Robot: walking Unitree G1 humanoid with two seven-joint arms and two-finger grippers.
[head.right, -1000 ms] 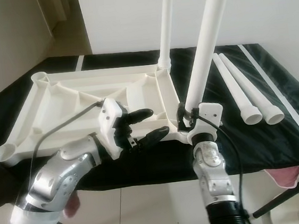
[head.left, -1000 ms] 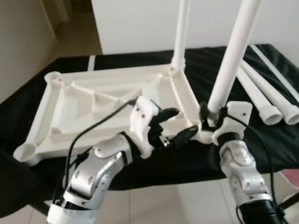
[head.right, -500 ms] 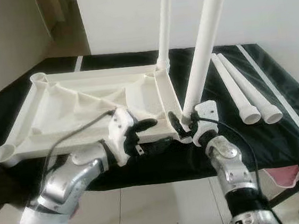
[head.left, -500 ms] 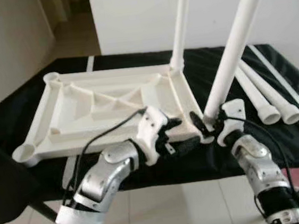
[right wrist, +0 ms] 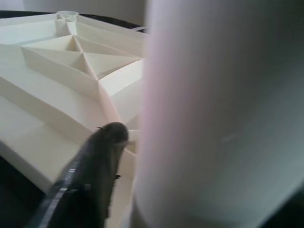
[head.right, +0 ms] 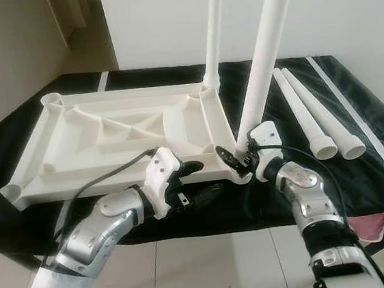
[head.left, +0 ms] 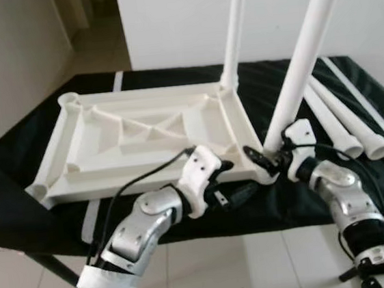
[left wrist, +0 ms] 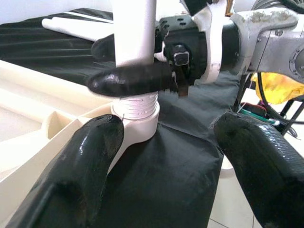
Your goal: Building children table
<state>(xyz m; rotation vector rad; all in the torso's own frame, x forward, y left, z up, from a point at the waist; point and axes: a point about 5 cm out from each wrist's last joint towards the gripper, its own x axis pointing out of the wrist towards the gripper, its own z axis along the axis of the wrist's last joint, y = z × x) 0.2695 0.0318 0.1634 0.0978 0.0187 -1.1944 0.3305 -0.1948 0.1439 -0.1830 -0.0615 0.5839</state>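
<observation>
A white tabletop (head.left: 143, 132) lies upside down on a black-covered surface. Two white legs stand upright in its right corners: a far leg (head.left: 233, 29) and a near leg (head.left: 301, 70). My right gripper (head.left: 269, 160) is open around the near leg just above its threaded base (left wrist: 138, 107), with one finger (left wrist: 128, 78) across the front of the leg. My left gripper (head.left: 227, 181) is open at the tabletop's front edge, just left of that corner, holding nothing. In the right wrist view the leg (right wrist: 213, 118) stands beside one finger (right wrist: 90, 175).
Two loose white legs (head.left: 345, 128) lie on the black cloth to the right of the tabletop. A white wall stands behind. Pale tiled floor (head.left: 212, 272) runs below the front edge. Something pink (head.right: 369, 225) sits low on the right.
My right arm has swung out to the right, its gripper staying at the near leg's base. My left gripper has dropped lower along the tabletop's front edge, toward the corner.
</observation>
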